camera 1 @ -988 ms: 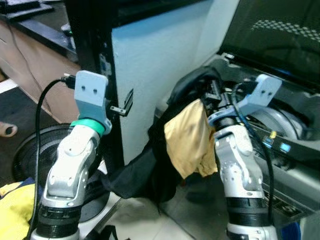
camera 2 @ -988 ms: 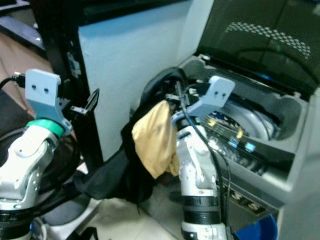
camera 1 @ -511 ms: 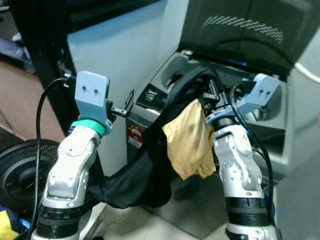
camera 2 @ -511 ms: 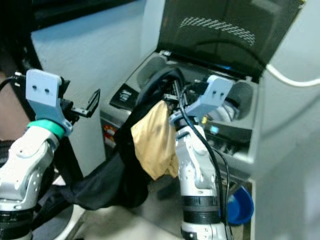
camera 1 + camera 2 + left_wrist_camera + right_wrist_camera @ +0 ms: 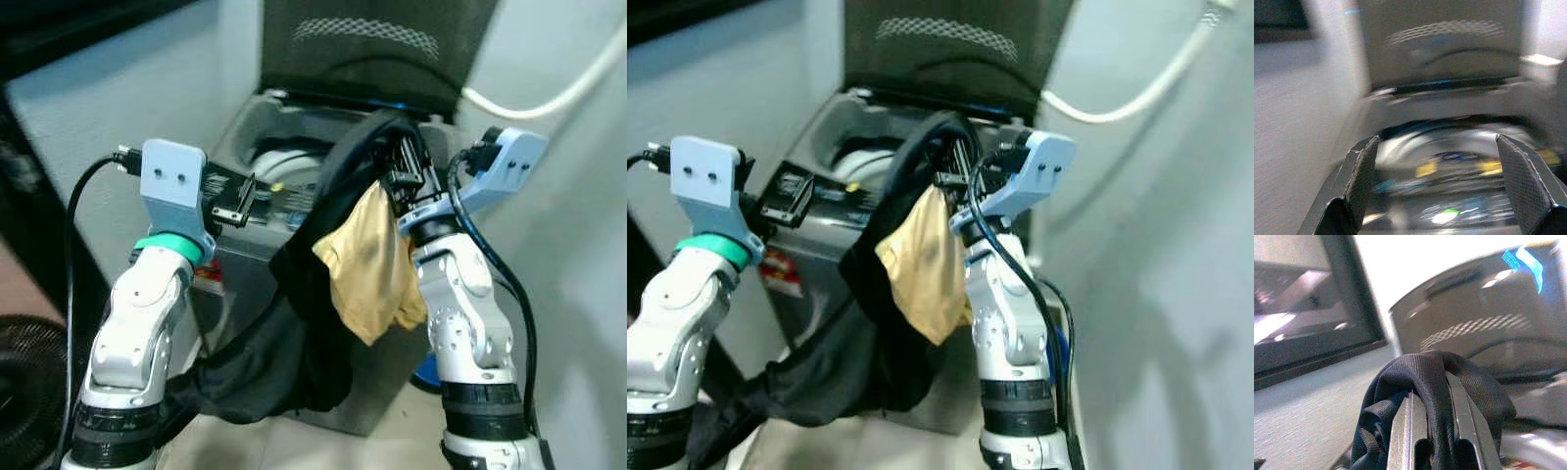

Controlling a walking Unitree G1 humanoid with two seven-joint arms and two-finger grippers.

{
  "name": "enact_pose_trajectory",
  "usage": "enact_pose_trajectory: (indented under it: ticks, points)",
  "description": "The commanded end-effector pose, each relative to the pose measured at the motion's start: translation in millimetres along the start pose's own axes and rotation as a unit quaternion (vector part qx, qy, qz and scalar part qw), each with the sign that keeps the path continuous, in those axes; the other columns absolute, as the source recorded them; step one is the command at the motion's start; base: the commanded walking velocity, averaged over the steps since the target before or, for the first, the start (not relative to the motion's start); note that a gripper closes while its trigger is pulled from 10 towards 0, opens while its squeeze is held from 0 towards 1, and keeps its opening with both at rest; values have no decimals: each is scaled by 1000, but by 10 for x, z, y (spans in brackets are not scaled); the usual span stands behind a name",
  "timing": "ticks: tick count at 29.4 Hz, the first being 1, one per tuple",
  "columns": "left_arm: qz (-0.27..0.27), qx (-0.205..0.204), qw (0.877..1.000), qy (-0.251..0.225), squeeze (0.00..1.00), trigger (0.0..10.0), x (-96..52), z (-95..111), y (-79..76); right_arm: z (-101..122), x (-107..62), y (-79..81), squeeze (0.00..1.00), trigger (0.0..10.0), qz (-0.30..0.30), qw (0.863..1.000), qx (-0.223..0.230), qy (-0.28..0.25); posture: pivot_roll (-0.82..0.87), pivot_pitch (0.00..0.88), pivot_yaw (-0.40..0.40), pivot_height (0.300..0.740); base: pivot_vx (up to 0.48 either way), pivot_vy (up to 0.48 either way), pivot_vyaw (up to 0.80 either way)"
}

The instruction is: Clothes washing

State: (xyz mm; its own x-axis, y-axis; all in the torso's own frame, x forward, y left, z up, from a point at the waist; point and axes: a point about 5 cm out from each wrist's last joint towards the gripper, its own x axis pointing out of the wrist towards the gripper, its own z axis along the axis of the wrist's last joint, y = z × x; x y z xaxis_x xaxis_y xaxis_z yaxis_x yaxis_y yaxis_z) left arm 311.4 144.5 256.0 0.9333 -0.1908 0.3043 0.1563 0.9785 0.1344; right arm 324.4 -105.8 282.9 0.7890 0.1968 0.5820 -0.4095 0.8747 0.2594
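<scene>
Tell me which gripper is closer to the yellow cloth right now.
The right. The right gripper is clamped on the black garment directly above the yellow cloth, which hangs from it. The left gripper is open off to the cloth's left, holding nothing, in front of the washing machine.

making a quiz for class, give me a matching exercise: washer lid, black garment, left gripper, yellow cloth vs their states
Things:
1. washer lid
2. black garment
3. left gripper
4. yellow cloth

States:
A. open, holding nothing
B. raised up
C. hangs beside the right arm
D. clamped in the right gripper, drooping toward the floor

Pairs: 1-B, 2-D, 3-A, 4-C
</scene>
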Motion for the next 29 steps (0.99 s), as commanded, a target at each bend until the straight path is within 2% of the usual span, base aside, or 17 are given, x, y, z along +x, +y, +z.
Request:
enact_pose_trajectory:
  ticks: [1, 4, 8, 14, 29]
  points:
    - [3, 2, 1000, 5, 0, 10000, 1, -28, -5, 158, 67, 174, 0, 10000, 47, 998, -2, -36, 172, 0, 12, 740, 0, 0, -800]
    - [9, 3, 1000, 5, 0, 10000, -3, -33, -8, 113, 62, 246, 0, 10000, 69, 997, -12, -30, 177, 0, 6, 740, 0, 0, -800]
    - [32, 6, 999, -9, 0, 10000, -10, -13, 13, -13, 26, 290, 0, 10000, 83, 996, -29, -8, 181, 0, -1, 740, 0, 0, 0]
    - [41, 4, 999, -10, 0, 10000, -3, 3, 17, -87, -11, 278, 0, 10000, 83, 996, -39, 9, 178, 0, -7, 740, 465, 0, 0]
    - [37, 5, 999, -14, 0, 10000, 13, 10, -13, -96, -41, 223, 0, 10000, 70, 996, -47, 11, 167, 0, 0, 740, 465, 0, 0]
